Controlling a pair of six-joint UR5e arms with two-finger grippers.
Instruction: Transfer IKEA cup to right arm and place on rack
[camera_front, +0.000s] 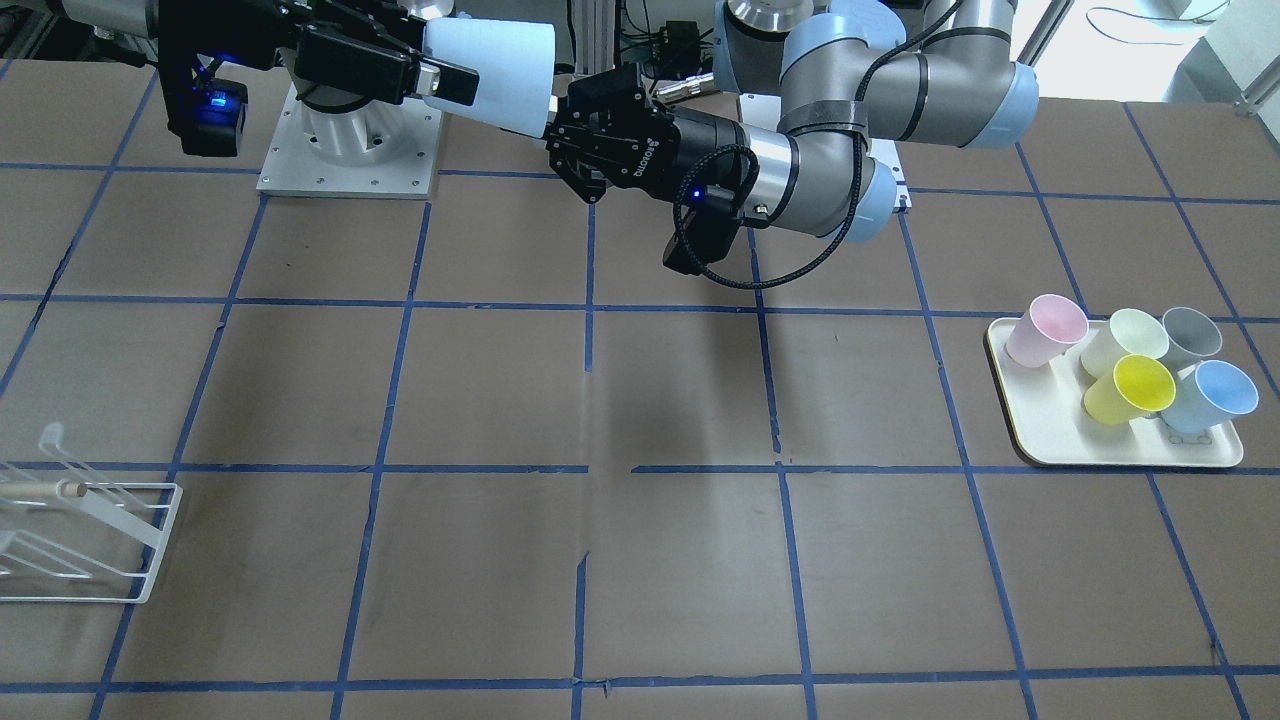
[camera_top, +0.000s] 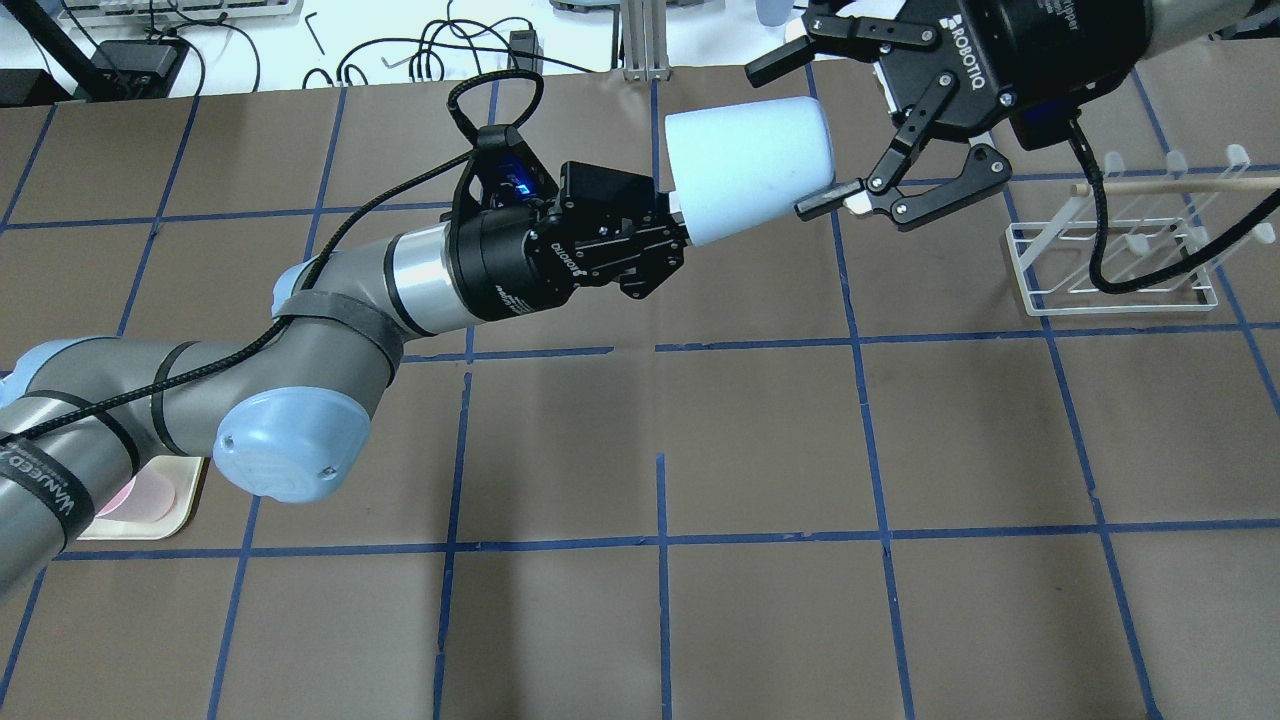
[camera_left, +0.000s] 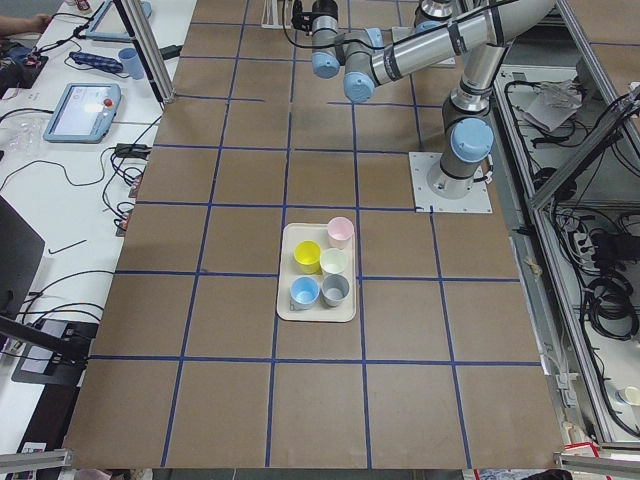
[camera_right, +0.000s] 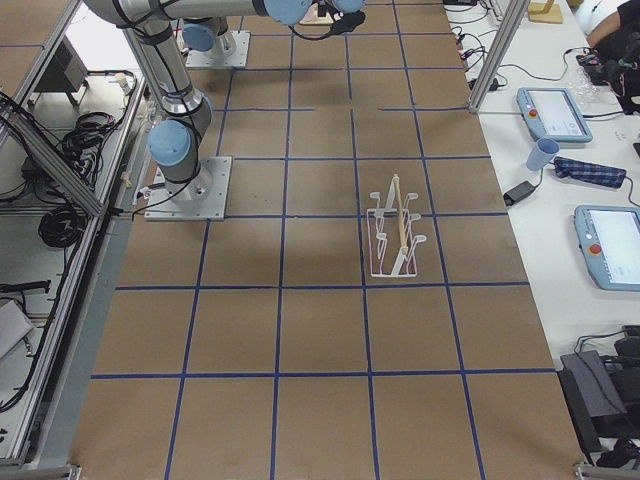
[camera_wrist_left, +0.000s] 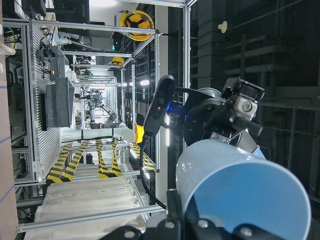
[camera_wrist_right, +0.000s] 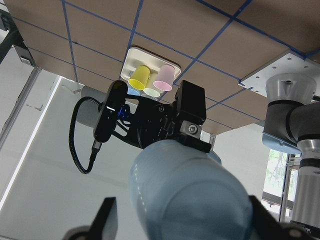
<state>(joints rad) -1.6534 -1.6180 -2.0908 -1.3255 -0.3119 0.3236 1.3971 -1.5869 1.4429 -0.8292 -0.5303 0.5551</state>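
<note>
The pale blue IKEA cup (camera_top: 750, 165) hangs in the air on its side between the two arms, over the back of the table. My left gripper (camera_top: 682, 228) is shut on its rim end; the cup's bright blue inside shows in the lower right of the left wrist view (camera_wrist_left: 250, 195). My right gripper (camera_top: 797, 135) is open, its fingers (camera_top: 828, 203) straddling the cup's base end with one in front and one behind. From the front, the cup (camera_front: 500, 70) sits between the right gripper (camera_front: 450, 85) and the left gripper (camera_front: 557, 118). The white wire rack (camera_top: 1110, 293) stands on the table beyond the right gripper.
A cream tray (camera_front: 1120, 455) on my left side holds a pink cup (camera_front: 1045, 330), a yellow cup (camera_front: 1132, 390), a second pale blue cup (camera_front: 1212, 397) and two other cups. The rack (camera_front: 100, 545) is well in from the table edge on my right. The right arm's base plate (camera_front: 350, 150) lies behind.
</note>
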